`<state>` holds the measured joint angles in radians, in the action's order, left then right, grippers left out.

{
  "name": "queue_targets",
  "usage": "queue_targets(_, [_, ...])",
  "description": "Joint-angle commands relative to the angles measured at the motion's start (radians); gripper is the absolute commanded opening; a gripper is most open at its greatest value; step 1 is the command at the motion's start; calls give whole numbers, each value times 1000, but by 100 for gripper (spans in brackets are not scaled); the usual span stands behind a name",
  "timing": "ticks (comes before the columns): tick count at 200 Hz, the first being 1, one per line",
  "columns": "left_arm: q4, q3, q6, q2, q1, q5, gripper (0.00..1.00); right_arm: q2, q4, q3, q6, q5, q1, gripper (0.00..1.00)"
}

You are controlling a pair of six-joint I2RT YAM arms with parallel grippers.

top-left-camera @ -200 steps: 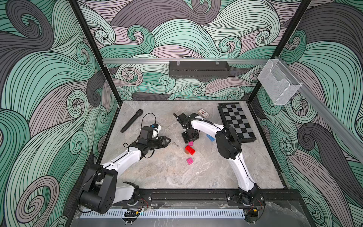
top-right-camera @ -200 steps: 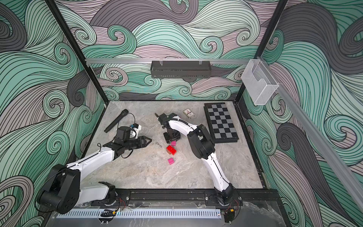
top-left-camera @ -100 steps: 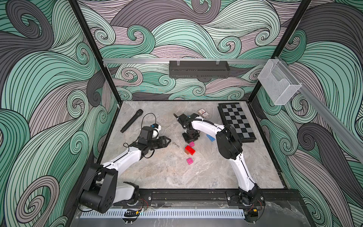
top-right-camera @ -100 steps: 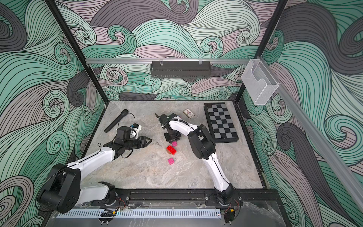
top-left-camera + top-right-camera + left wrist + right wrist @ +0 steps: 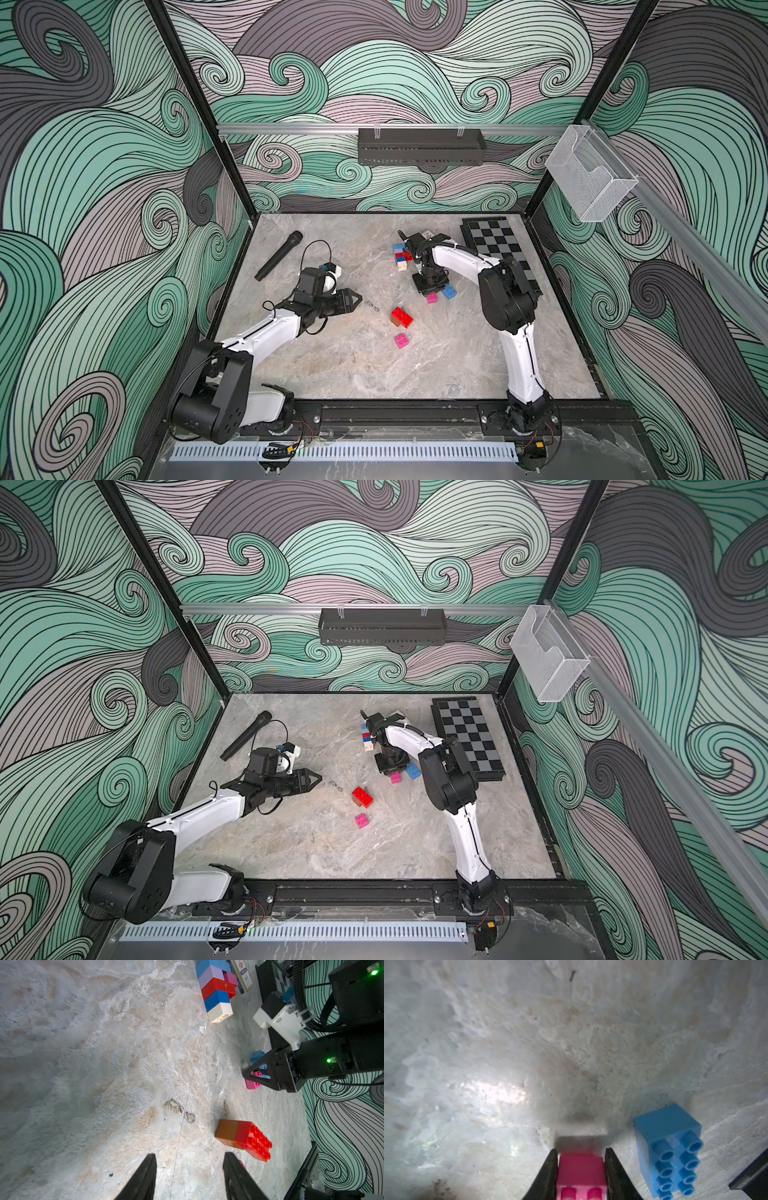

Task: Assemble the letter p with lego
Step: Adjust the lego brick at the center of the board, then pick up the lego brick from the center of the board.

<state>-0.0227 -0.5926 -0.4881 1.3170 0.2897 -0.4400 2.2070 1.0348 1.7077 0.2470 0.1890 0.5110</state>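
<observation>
Working outward from the arm bases: a lone pink square studded plastic brick (image 5: 401,340) sits by itself on the grey marbled tabletop (image 5: 332,374). Just beyond it is a red oblong studded brick seated on an orange one (image 5: 401,317), studs up. The left arm is folded, elbow raised and out to the left. The left gripper (image 5: 190,1155) aims sideways at mid-table, jaws roughly half apart with nothing between them, short of the red stack. Further out, the right arm reaches forward, elbow raised, wrist bent over so the right gripper (image 5: 581,1152) points almost straight down. Its fingers (image 5: 549,1169) press flat on two opposite side walls of a second pink square studded brick (image 5: 581,1169), studs up, closed on it; lifted or resting, can't tell. A light blue blocky studded brick (image 5: 668,1147) is just beside it, apart. The bricks look light, rigid, hard plastic with smooth, slightly slick walls. They are probably best pinched centred on the flat side faces, not the studs; a skewed pinch could pop one out. Farthest out, the started column of blue, lilac, red, blue and white bricks (image 5: 402,257) lies flat with a red and a pink brick jutting from one side, near the black-and-grey chessboard (image 5: 498,253).
</observation>
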Motion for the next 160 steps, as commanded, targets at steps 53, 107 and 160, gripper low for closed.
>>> queue_targets(53, [-9,-29,13,-3,-8,-12,53,-70,-15,-47,56,10,12,58])
queue_targets(107, [-14,-26,12,-7,-8,-19,53,-128,-35,-110,81,11,13,52])
queue_targets(160, [-14,-25,12,-10,-7,-19,53,-108,-47,-108,77,-13,14,49])
